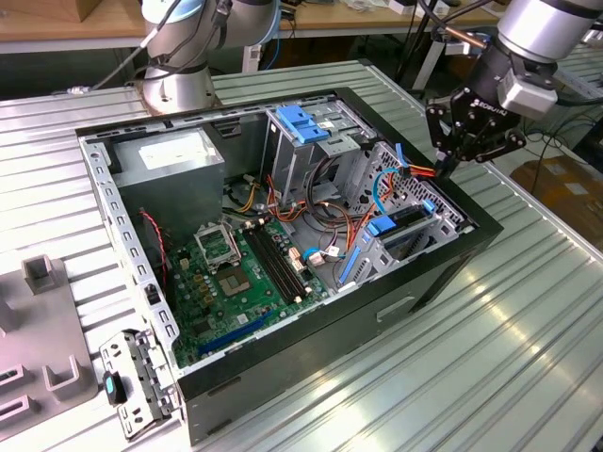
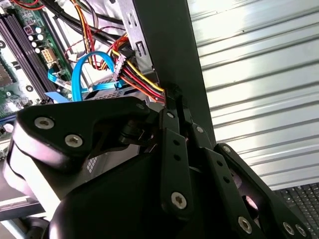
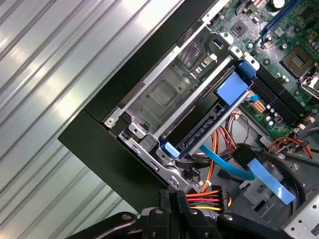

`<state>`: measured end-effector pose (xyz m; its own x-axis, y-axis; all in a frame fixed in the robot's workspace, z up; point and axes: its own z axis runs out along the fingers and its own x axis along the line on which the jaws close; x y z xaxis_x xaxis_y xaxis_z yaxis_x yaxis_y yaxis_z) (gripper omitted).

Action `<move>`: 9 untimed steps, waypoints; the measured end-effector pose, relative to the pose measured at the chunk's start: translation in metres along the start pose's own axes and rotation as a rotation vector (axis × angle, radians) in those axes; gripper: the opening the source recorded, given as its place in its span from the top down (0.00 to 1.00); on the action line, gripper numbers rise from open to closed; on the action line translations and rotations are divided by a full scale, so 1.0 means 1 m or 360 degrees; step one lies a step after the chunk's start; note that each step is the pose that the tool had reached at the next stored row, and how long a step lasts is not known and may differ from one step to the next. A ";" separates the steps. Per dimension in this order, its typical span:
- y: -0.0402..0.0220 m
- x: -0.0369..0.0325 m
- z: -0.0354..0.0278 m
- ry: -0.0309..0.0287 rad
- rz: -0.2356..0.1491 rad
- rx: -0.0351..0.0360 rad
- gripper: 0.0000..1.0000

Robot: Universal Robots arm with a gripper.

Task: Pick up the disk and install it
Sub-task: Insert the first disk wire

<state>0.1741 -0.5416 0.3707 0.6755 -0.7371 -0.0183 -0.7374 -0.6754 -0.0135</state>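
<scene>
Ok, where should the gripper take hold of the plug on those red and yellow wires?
Probably the plug itself: its hard body across the two broad faces, not the wires, which would just flex. Come in through the open side of the case, since metal walls close the other approaches. The gripper hangs right by those wires.

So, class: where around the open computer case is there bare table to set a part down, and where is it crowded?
Bare ribbed table lies on the exterior view's right of the case. Crowded: cables inside it, and the gripper by its drive bay.
</scene>
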 end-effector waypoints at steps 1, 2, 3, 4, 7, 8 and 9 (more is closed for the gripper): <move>0.0003 -0.0003 0.0000 0.00002 0.0011 0.0000 0.84; 0.0006 -0.0005 -0.0001 0.00005 0.0020 0.0000 0.84; 0.0011 -0.0010 0.0000 0.00006 0.0038 0.0001 0.84; 0.0013 -0.0012 0.0000 0.00008 0.0047 0.0001 0.84; 0.0020 -0.0018 0.0001 0.00011 0.0074 0.0001 0.84; 0.0023 -0.0021 0.0001 0.00014 0.0091 0.0001 0.84; 0.0026 -0.0024 0.0002 0.00015 0.0106 0.0002 0.84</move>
<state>0.1706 -0.5416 0.3705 0.6248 -0.7806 -0.0183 -0.7808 -0.6246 -0.0135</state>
